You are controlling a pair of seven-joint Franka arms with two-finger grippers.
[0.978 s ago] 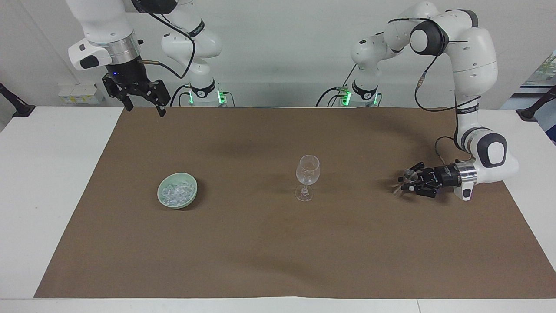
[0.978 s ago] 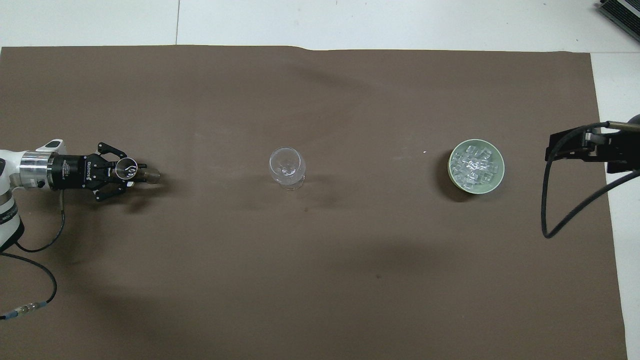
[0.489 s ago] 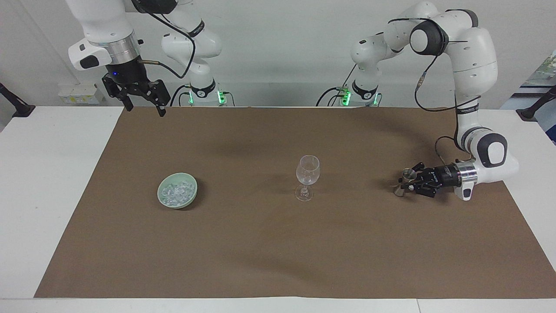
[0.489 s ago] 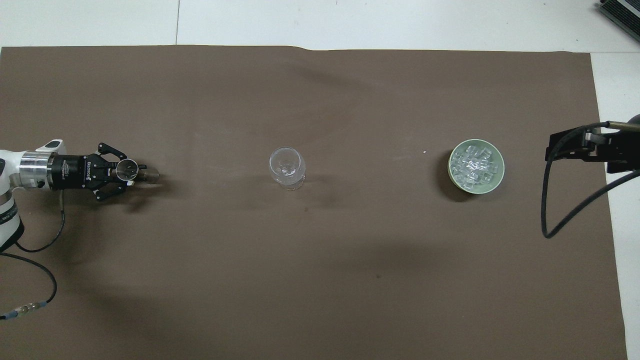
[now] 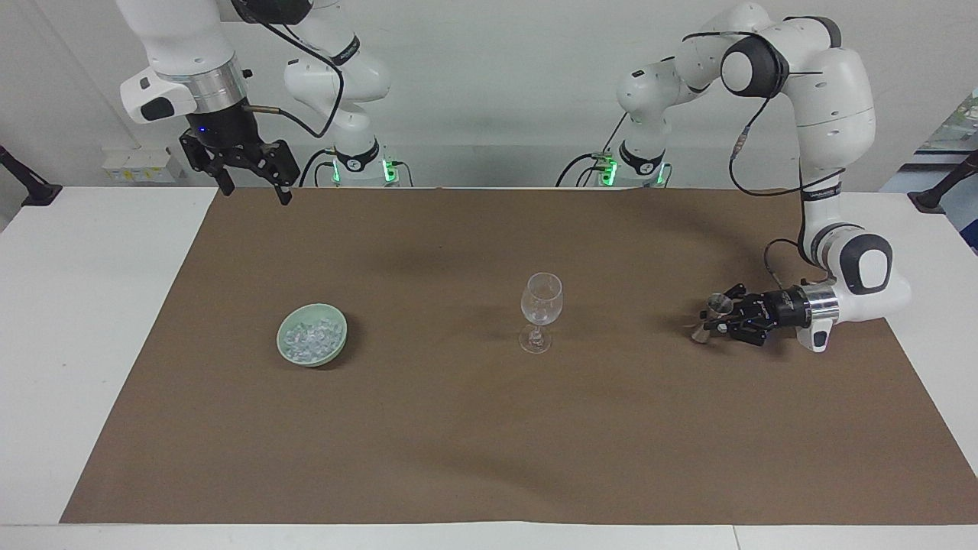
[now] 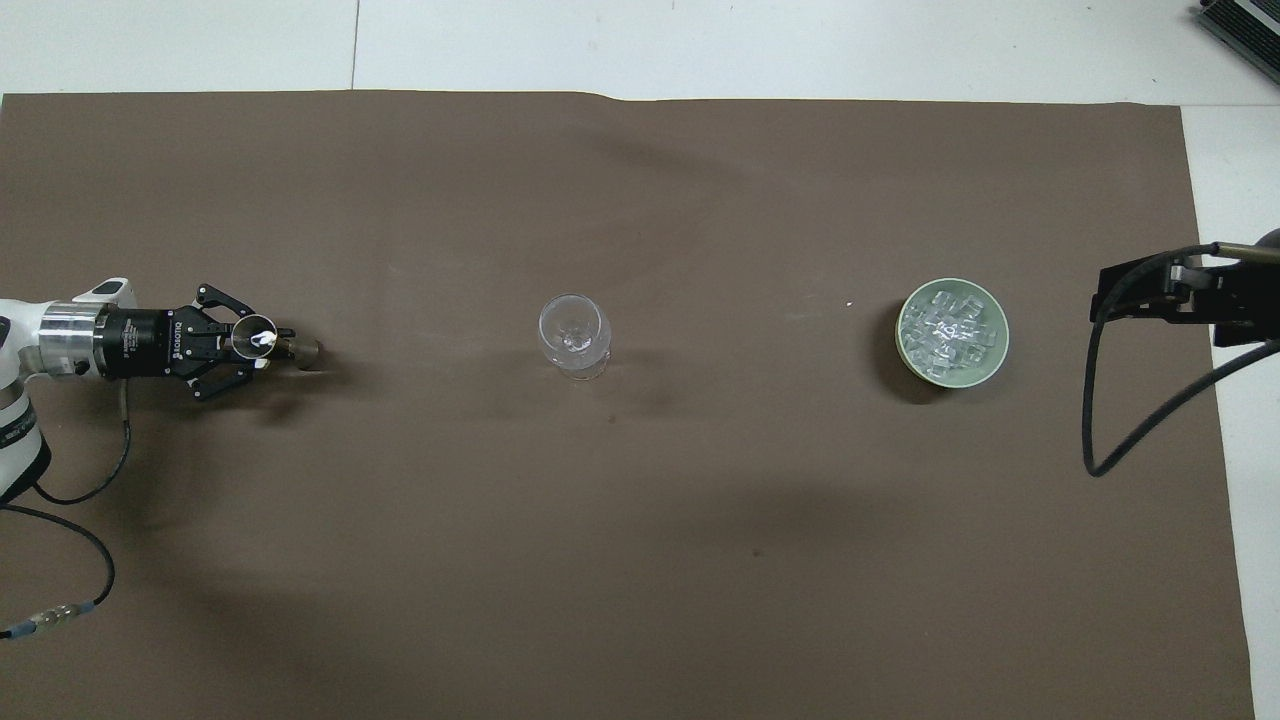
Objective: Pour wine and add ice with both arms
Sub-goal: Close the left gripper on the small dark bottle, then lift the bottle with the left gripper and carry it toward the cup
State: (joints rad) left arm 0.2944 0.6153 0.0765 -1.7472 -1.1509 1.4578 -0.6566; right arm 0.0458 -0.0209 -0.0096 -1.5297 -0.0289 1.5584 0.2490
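Ice (image 5: 310, 338) in small clear pieces fills a pale green bowl (image 5: 338, 327) that stands on the brown mat (image 5: 489, 428), toward the right arm's end of the table (image 5: 76, 321). An empty stemmed glass (image 5: 541, 309) stands upright near the middle of the mat, well apart from the bowl and about as far from the robots as the bowl is. Toward the left arm's end, the left gripper (image 5: 717, 317) lies low and level just above the mat, and its fingers are clenched on a small metal measuring cup (image 5: 715, 307). This cup has two cones: the upper one opens upward, and the lower one (image 6: 303, 349) is at the mat, but I cannot tell if it touches. The right gripper (image 5: 252, 186) hangs high in the air over the right arm's end of the mat, with its jaws released and holding nothing; this arm waits.
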